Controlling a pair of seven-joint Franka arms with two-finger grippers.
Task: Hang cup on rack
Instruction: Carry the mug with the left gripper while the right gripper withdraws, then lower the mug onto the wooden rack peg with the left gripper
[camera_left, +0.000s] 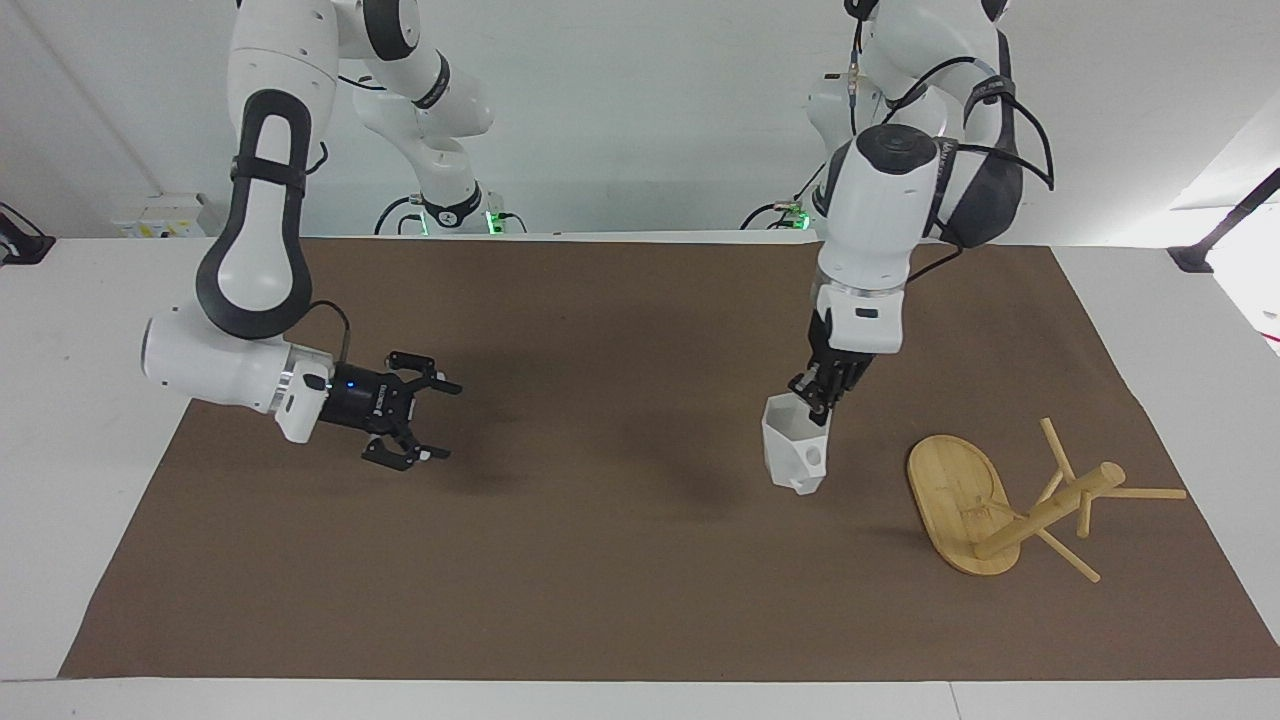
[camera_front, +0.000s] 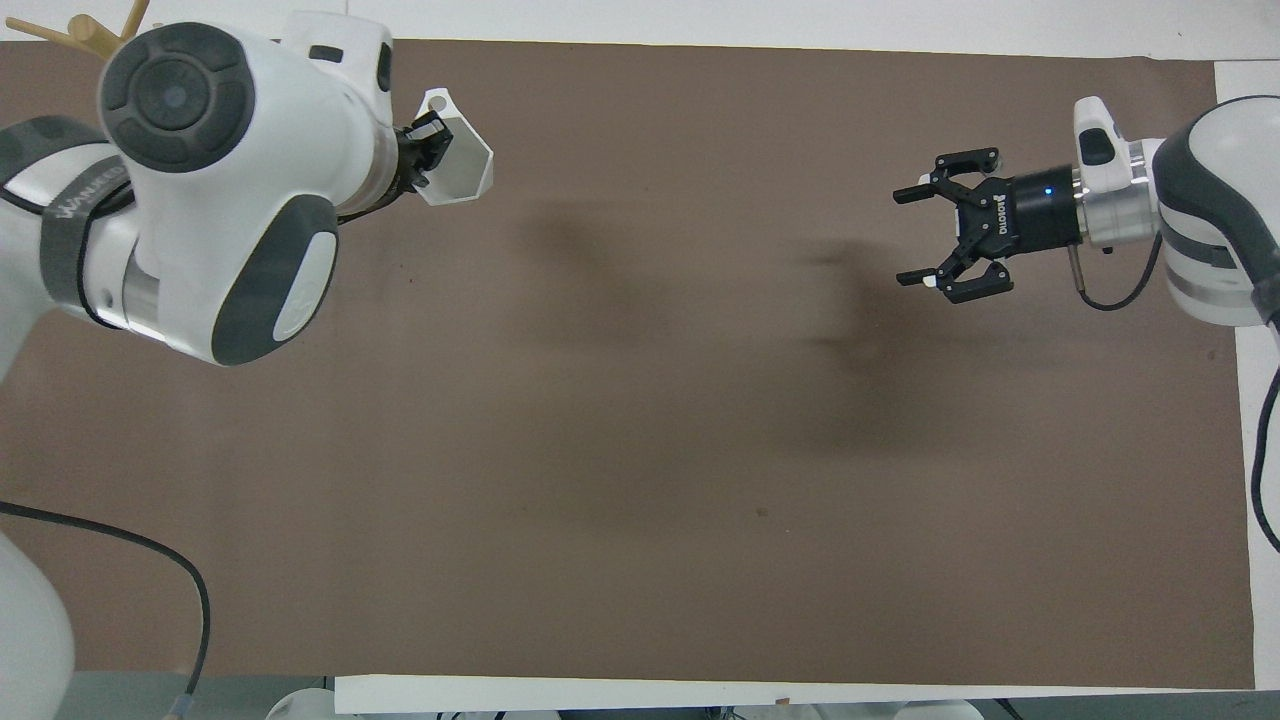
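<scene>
A white faceted cup (camera_left: 795, 456) (camera_front: 458, 174) hangs upright well above the brown mat, its small handle loop facing away from the robots. My left gripper (camera_left: 815, 399) (camera_front: 425, 140) is shut on the cup's rim from above. The bamboo rack (camera_left: 1010, 502) stands upright at the left arm's end of the table, base flat, pegs splayed over the mat; only its peg tips (camera_front: 85, 28) show in the overhead view. My right gripper (camera_left: 437, 420) (camera_front: 912, 236) hovers open and empty over the mat near the right arm's end.
The brown mat (camera_left: 620, 560) covers most of the white table (camera_left: 90, 300). The left arm's bulky elbow (camera_front: 215, 190) hides the rack's base from overhead. Bare mat spans between the two grippers.
</scene>
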